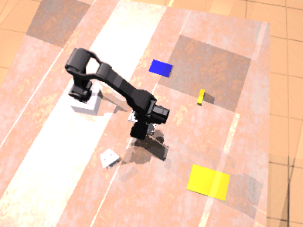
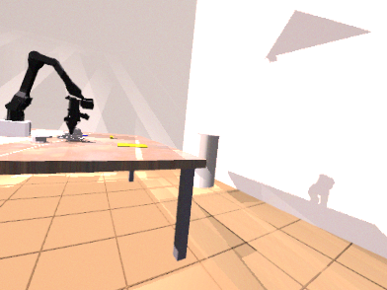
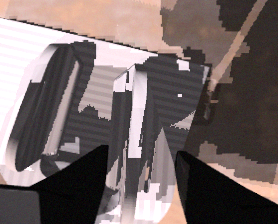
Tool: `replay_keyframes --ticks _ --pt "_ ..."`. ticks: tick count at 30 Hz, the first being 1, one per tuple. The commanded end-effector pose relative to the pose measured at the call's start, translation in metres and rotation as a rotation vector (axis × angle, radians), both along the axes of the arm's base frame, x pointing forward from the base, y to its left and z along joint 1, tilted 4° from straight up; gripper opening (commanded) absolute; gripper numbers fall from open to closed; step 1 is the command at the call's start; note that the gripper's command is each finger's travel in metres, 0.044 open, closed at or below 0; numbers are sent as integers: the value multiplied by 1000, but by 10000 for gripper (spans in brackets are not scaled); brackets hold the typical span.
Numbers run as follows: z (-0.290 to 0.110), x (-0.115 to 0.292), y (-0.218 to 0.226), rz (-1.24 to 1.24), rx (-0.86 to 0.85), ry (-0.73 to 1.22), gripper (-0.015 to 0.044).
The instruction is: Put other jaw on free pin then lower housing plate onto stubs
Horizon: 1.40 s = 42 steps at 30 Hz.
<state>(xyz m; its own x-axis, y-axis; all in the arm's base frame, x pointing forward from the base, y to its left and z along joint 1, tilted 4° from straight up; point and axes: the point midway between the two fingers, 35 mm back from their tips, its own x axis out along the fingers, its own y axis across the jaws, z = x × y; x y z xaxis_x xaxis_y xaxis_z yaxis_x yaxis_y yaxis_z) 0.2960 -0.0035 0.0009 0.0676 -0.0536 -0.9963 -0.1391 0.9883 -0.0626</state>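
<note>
My gripper (image 1: 138, 136) (image 2: 72, 132) (image 3: 142, 156) is low over the white ribbed base (image 3: 22, 47), shut on a pale grey jaw (image 3: 136, 112) that stands upright between the fingers. The other jaw (image 3: 47, 107) is on the base, left of the held one in the wrist view, with a gap between their upper parts. The lower ends, the pins and any meshing of teeth are hidden or too unclear to tell. A small white piece (image 1: 110, 157) (image 2: 39, 139), possibly the housing plate, lies on the table apart from the base.
A blue plate (image 1: 161, 68) lies beyond the gripper. A small yellow block (image 1: 201, 96) and a larger yellow plate (image 1: 209, 182) (image 2: 132, 145) lie to the right in the top view. The arm's white mount (image 1: 86, 105) is at the left.
</note>
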Motion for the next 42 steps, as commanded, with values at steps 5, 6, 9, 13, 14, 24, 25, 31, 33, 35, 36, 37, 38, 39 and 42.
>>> replay_keyframes --ticks 5,6,9,13,14,24,25,31,33,35,36,37,38,39,42 --pt "-1 0 0 4 -1 0 134" --pt "-1 0 0 4 -1 0 134" --pt "-1 0 0 5 -1 0 134" --pt "-4 0 0 10 -1 1 134" --pt "-4 0 0 10 -1 1 134" --pt "-6 0 0 11 -1 1 134" --pt "-7 0 -1 11 -1 1 134" --pt "-7 0 -1 11 -1 1 134" --pt "-7 0 -1 11 -1 1 134" --pt "-9 0 -1 11 -1 1 134" --pt "-9 0 -1 11 -1 1 134" --pt "-10 0 -1 11 -1 1 134" --pt "-10 0 -1 11 -1 1 134" --pt "-10 0 -1 11 -1 1 134" --pt "-10 0 -1 11 -1 1 134"
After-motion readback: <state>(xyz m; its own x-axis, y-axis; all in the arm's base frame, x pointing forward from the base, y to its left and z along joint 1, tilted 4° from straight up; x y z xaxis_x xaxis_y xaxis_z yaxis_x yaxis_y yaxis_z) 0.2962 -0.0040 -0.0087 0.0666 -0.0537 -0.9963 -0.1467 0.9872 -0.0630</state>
